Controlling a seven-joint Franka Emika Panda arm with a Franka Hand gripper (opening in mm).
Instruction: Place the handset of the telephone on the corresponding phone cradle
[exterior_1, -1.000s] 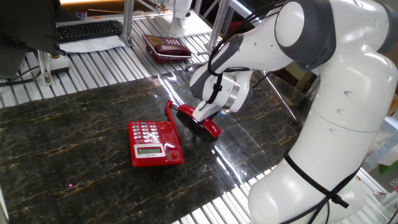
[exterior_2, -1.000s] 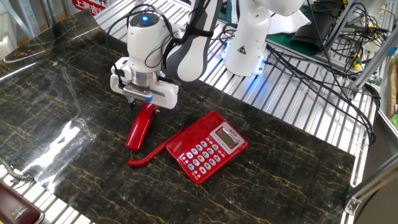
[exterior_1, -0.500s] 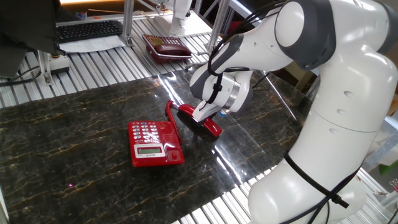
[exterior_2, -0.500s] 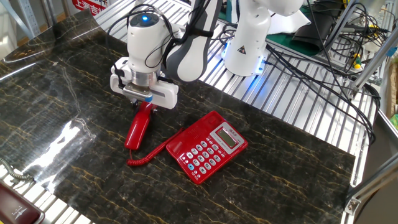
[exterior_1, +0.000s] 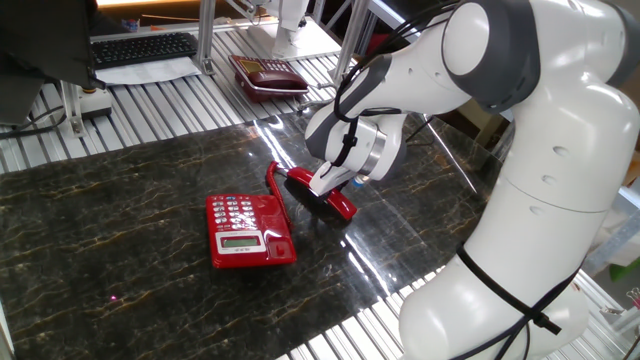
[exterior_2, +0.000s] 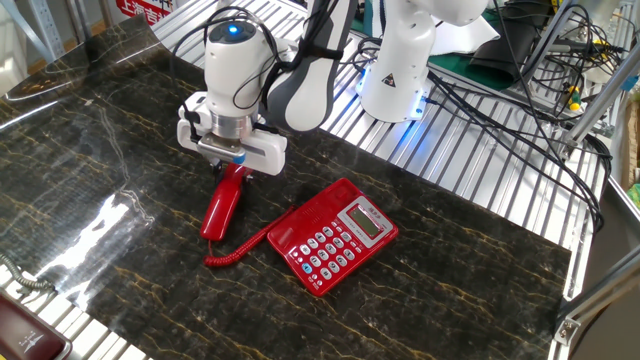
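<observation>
The bright red handset (exterior_1: 338, 205) lies on the dark marble table, to the right of the red telephone (exterior_1: 250, 232); it also shows in the other fixed view (exterior_2: 220, 208). Its red cord (exterior_2: 240, 248) runs to the telephone (exterior_2: 335, 238). My gripper (exterior_1: 322, 186) is down over the handset's far end (exterior_2: 232, 168), with the jaws closing around it. The handset still rests on the table. The phone cradle (exterior_1: 276, 225) is the bare strip on the base's side nearest the handset (exterior_2: 303, 212), and it is empty. The fingertips are mostly hidden by the hand.
A darker maroon phone (exterior_1: 268, 75) sits on the metal slats behind the table, and a keyboard (exterior_1: 140, 47) lies at the back left. My arm's white base (exterior_2: 395, 60) and cables (exterior_2: 520, 90) stand beyond the table's edge.
The handset's free end shifted slightly between the earliest frames. Since then nothing has visibly moved.
</observation>
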